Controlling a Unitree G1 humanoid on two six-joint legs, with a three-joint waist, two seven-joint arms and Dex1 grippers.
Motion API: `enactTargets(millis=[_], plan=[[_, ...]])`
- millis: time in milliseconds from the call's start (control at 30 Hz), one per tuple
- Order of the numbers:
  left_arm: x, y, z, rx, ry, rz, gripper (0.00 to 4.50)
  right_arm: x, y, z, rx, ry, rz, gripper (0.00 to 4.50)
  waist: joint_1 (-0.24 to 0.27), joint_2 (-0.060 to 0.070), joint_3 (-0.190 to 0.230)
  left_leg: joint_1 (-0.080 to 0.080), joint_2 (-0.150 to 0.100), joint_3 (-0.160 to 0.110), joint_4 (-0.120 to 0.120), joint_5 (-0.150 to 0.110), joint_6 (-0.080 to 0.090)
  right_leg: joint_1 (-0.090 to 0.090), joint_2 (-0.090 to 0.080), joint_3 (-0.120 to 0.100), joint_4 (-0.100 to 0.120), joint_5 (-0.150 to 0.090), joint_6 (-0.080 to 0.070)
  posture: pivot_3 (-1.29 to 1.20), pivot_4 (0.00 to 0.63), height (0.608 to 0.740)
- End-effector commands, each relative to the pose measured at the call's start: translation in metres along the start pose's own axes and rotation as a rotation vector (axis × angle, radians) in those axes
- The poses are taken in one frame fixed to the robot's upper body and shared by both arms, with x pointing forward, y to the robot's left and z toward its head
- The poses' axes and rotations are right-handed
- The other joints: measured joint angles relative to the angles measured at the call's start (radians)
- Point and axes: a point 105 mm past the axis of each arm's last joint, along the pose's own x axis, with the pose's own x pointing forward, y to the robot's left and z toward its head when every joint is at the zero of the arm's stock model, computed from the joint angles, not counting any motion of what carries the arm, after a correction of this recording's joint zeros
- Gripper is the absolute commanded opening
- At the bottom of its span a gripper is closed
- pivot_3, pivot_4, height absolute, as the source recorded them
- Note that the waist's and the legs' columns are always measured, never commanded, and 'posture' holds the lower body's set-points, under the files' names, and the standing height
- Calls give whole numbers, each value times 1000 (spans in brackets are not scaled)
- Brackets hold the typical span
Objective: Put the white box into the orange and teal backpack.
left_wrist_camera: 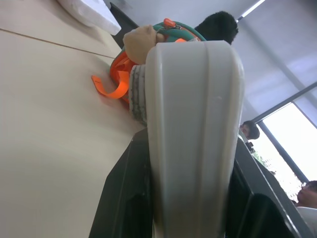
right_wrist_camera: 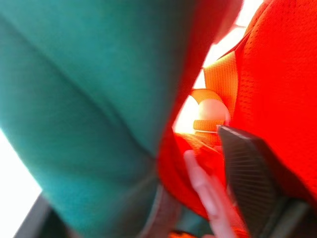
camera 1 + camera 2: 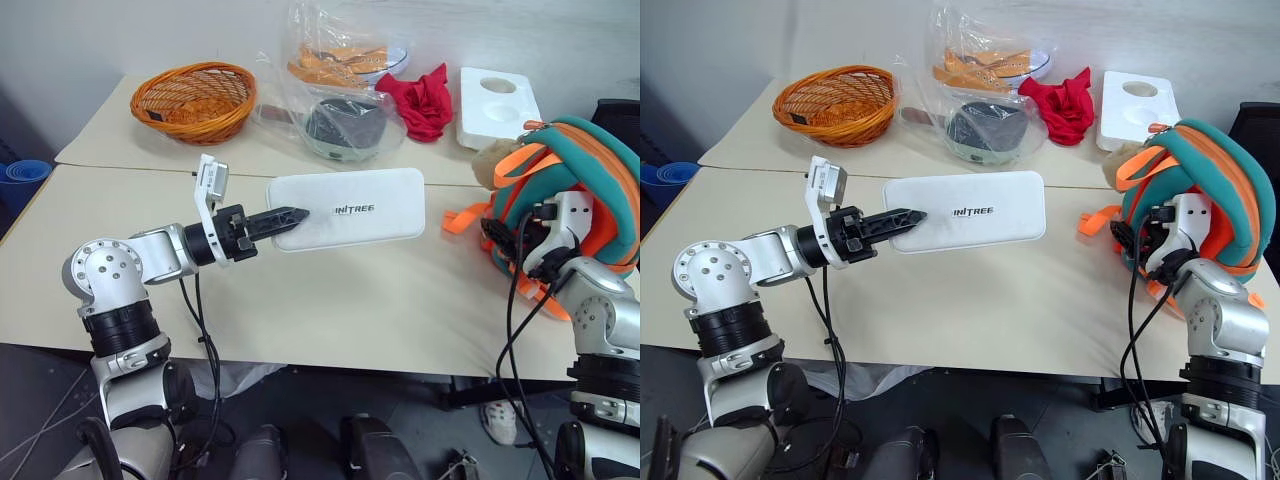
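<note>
head cams: my left gripper (image 3: pixel 292 216) clamped on end of white box (image 3: pixel 350 207), held above the table (image 3: pixel 330 300) | left wrist: box edge between my fingers, orange and teal backpack (image 1: pixel 163 30) beyond | right wrist: my right gripper (image 2: pixel 223 168) against backpack fabric, can't tell jaw state | behind: wicker basket (image 3: pixel 194 100), foam tray (image 3: pixel 497 104), red cloth (image 3: pixel 420 100)

A pale beige laminate worktop (image 3: pixel 380 300), made of two tables meeting at a seam, is standing against a plain white wall (image 3: pixel 100 40). Daylight is coming through a large window (image 1: pixel 290 144); dark grey floor (image 3: pixel 40 385) is showing below.
</note>
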Motion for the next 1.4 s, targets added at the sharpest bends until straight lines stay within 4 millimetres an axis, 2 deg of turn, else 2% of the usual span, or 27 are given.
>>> enactTargets(millis=[33,200,333,400,467,533,600,667,733,800,867,1067,1167,1333,1400], plan=[[-4,-12,8,60,-37,-36,1268,-2,4,19,-25,-74,13,1630,0,0,0,0,0,0,0,0,0,0,0,0,0,0,0,0,150,740],[-6,-9,10,68,-57,-12,1268,-6,15,25,-43,-100,71,41,-3,0,0,0,0,0,0,1,-1,0,0,0,1,0,0,0,150,740],[-14,-1,22,114,-112,36,1268,-14,40,40,-38,-142,223,15,-8,1,1,0,0,0,-1,1,-1,0,0,0,0,0,0,0,150,740],[-23,1,37,156,-169,58,1268,-29,76,44,-84,-125,449,15,-10,2,1,0,0,0,-2,2,-2,-1,1,0,1,0,0,0,150,740],[-32,1,53,165,-224,66,1268,-54,115,43,-132,-84,703,15,-10,4,3,1,0,0,-5,3,-3,-1,1,0,0,0,0,0,150,740],[-41,2,67,161,-270,62,1268,-75,140,49,-131,-68,884,15,-10,3,3,1,1,-1,-7,3,-4,-2,2,-1,-1,0,0,0,150,740],[-48,1,77,188,-291,65,1268,-91,154,57,-130,-50,1016,15,-16,3,4,0,1,0,-7,3,-4,-2,2,-1,0,0,0,0,150,740],[-50,0,81,219,-296,68,1268,-102,160,60,-132,-28,1089,15,-20,3,4,0,1,0,-7,3,-4,-2,1,0,0,0,0,0,150,740],[-49,-16,91,445,-318,51,1268,-126,170,68,-139,23,1238,15,-16,1,6,0,1,-1,-7,3,-4,-2,1,-1,-2,0,0,0,150,740],[-47,-35,93,536,-323,-29,1268,-141,172,71,-127,73,1316,15,-10,-1,8,-1,1,-1,-8,3,-3,-2,0,-1,-3,0,0,0,150,740],[-47,-43,94,549,-336,-77,1268,-147,170,71,-118,109,1337,15,0,-2,8,-2,1,-2,-8,3,-3,-2,0,-2,-5,0,0,0,150,740],[-46,-68,74,541,-232,-268,1268,-144,145,52,-102,226,1225,15,6,-2,8,-4,1,-1,-7,-2,4,-2,-1,-2,-9,0,0,0,150,740],[-38,-61,68,582,-182,-239,1268,-151,139,53,-86,239,1224,15,7,-2,8,-4,1,-1,-7,-2,4,-2,-1,-2,-9,0,0,0,150,740],[-17,-43,76,643,-190,-192,1268,-170,137,79,20,192,1305,15,8,-2,8,-2,1,-1,-6,-2,7,-1,-1,-2,-7,0,0,0,150,740],[-11,-46,68,649,-129,-252,1268,-170,138,85,22,172,1302,15,7,-2,8,-2,1,-2,-6,-1,8,-1,-1,-2,-6,0,0,0,150,740]])
